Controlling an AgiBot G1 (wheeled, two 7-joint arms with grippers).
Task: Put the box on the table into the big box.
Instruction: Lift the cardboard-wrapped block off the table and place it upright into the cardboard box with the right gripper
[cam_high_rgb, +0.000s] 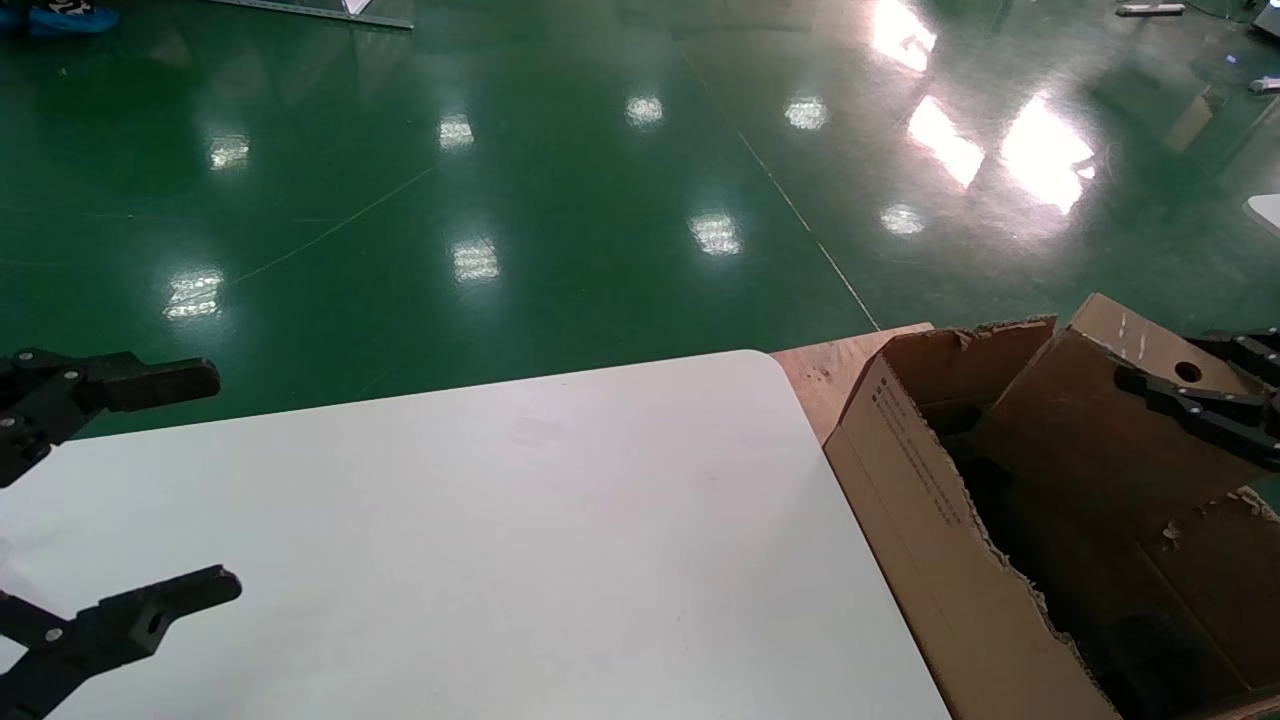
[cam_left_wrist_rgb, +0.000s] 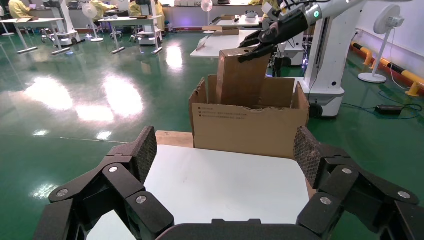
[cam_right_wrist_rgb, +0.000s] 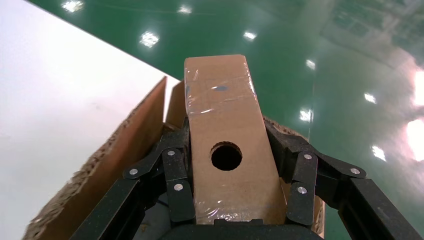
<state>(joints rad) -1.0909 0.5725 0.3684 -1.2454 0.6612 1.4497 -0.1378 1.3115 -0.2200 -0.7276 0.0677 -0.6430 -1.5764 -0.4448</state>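
Left gripper (cam_high_rgb: 160, 490): parked at 9 o'clock of the head view, over the near-left part of the white table (cam_high_rgb: 520, 540). Fingers spread wide, nothing between them; the left wrist view confirms the mesh-faced pads (cam_left_wrist_rgb: 145, 150) stand far apart with only bare tabletop below. Judged idle, held out of the working arm's path.

Table: no small box lies on the visible top. A strip of brown wooden board (cam_high_rgb: 825, 375) shows past its rounded far-right corner, at about 1 o'clock from the table centre.

Big carton (cam_high_rgb: 930, 500): at 3 to 4 o'clock of the head view, butted against the table's right edge. Flaps torn and ragged, small print on the side facing the table, dark interior; what lies inside cannot be made out.

Small holed cardboard box (cam_right_wrist_rgb: 225, 145): off the table, carried above the carton's open top at 3 o'clock. It stands on end and tilts, lower end dipping inside the carton walls, upper end with the round hole held high.

Right gripper (cam_right_wrist_rgb: 227, 167): clamped on that box's two long sides, just either side of the hole. A grip near the upper end leaves the lower end free to enter the carton first, which I judge to be the reason for this hold.

Judgement: transport is done and the placing step is in hand. Release is not yet made.

Risk: the torn flap edges sit close to the box and could snag it.
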